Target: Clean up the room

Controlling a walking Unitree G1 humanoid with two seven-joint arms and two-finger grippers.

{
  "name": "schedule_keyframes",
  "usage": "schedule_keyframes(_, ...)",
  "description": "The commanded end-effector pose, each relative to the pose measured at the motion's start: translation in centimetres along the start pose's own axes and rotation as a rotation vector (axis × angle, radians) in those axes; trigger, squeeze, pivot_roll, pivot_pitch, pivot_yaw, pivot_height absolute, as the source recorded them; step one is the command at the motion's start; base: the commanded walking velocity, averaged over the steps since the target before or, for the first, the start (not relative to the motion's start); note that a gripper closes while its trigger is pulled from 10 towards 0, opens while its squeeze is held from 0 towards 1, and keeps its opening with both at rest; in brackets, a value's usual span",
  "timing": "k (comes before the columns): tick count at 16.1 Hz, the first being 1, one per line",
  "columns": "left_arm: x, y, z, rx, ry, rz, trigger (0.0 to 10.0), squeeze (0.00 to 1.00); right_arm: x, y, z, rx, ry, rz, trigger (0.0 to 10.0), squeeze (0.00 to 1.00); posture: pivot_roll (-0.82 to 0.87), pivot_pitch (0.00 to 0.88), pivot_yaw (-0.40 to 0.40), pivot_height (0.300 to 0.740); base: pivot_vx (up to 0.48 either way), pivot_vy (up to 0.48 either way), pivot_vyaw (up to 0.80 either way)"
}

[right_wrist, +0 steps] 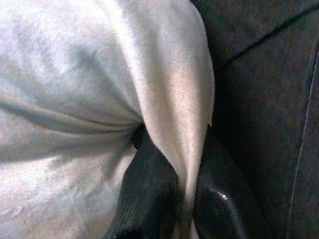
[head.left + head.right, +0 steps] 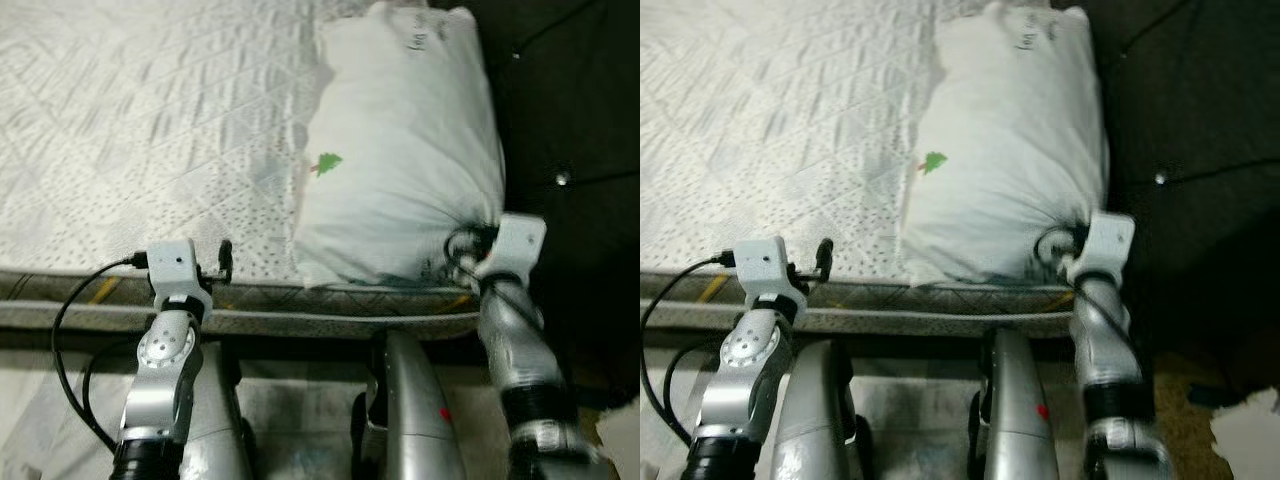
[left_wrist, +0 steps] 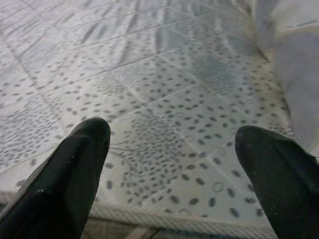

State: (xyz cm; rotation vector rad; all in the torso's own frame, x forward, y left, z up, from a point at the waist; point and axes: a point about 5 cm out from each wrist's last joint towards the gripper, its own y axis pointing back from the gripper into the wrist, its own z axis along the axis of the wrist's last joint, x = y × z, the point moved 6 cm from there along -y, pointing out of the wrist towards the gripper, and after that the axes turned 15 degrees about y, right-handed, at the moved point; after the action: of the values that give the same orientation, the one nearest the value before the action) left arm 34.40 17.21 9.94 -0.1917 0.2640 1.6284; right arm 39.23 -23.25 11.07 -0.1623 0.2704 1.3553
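Looking down from the head camera, you have the robot's two silver legs (image 2: 410, 420) at the bottom centre of the frame, with both arms reaching up from the lower corners toward the mattress (image 2: 130, 130).

At lower left, your left gripper (image 3: 172, 164) sits just over the mattress's near edge (image 2: 300, 322). Its fingers (image 3: 70, 174) are spread wide with nothing between them; the wrist view shows bare dotted, quilted fabric in the gap. The pillow (image 2: 400, 150) lies off to the gripper's right, apart from those fingers.

At lower right, your right gripper (image 1: 184, 189) is pinched on the pillow's near right corner. In the wrist view the two black fingers (image 1: 149, 194) stand close together with a fold of white cloth squeezed between them, and creases run out from the pinch. The grip sits right at the mattress's near edge, beside the dark upholstered panel (image 2: 570, 120) that fills the right side of the frame.

Farther up, the pillow runs from that gripped corner toward the top centre-right, lying on the mattress against the dark panel. A small green tree mark (image 2: 327, 163) shows on its left side, and some handwriting (image 2: 420, 38) near its far end, too small to read.
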Motion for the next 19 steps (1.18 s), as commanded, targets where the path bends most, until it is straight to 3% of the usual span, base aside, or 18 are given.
schedule_keyframes(1, 0.3, 0.0, -0.2, 0.006, -0.006, 0.009, 10.0, 0.0, -0.7, -0.2, -0.7, 0.031, 0.0, -0.004, 0.0, 0.0, 0.0, 0.159, -0.01, 0.528, 0.0, 0.0, 0.0)
schedule_keyframes(2, 0.5, 0.1, -0.1, -0.001, -0.005, 0.016, 10.0, 0.0, -2.4, -1.5, 0.8, 0.006, 0.012, -0.033, 0.0, 0.0, 0.0, 0.159, -0.014, 0.528, 0.0, 0.0, 0.0)
schedule_keyframes(4, 1.0, 0.3, -0.1, -0.005, -0.005, 0.035, 10.0, 0.0, -8.6, -3.2, 3.2, -0.015, 0.034, -0.192, 0.0, 0.0, 0.01, 0.157, -0.028, 0.528, 0.0, 0.0, 0.0)
schedule_keyframes(7, 0.9, 0.5, -0.4, 0.004, -0.005, 0.033, 10.0, 0.0, -12.1, -2.8, 2.8, 0.018, 0.086, -0.292, 0.0, 0.0, 0.0, 0.153, -0.032, 0.528, 0.0, 0.0, 0.0)
schedule_keyframes(11, 0.9, 0.2, -0.5, 0.005, -0.018, 0.03, 10.0, 0.0, -15.6, -0.7, -0.6, 0.091, 0.161, -0.348, 0.0, 0.0, -0.01, 0.148, -0.029, 0.528, 0.0, 0.0, 0.0)
schedule_keyframes(13, 0.9, 0.1, -0.3, 0.003, -0.018, 0.028, 10.0, 0.0, -15.5, -0.1, -1.2, 0.09, 0.176, -0.345, 0.0, 0.0, -0.01, 0.148, -0.028, 0.528, 0.0, 0.0, 0.0)
schedule_keyframes(19, 0.9, 0.3, -0.5, 0.006, -0.016, 0.029, 10.0, 0.0, -11.5, 2.8, -3.8, 0.094, 0.197, -0.257, 0.0, 0.0, -0.02, 0.158, -0.03, 0.528, 0.0, 0.0, 0.0)
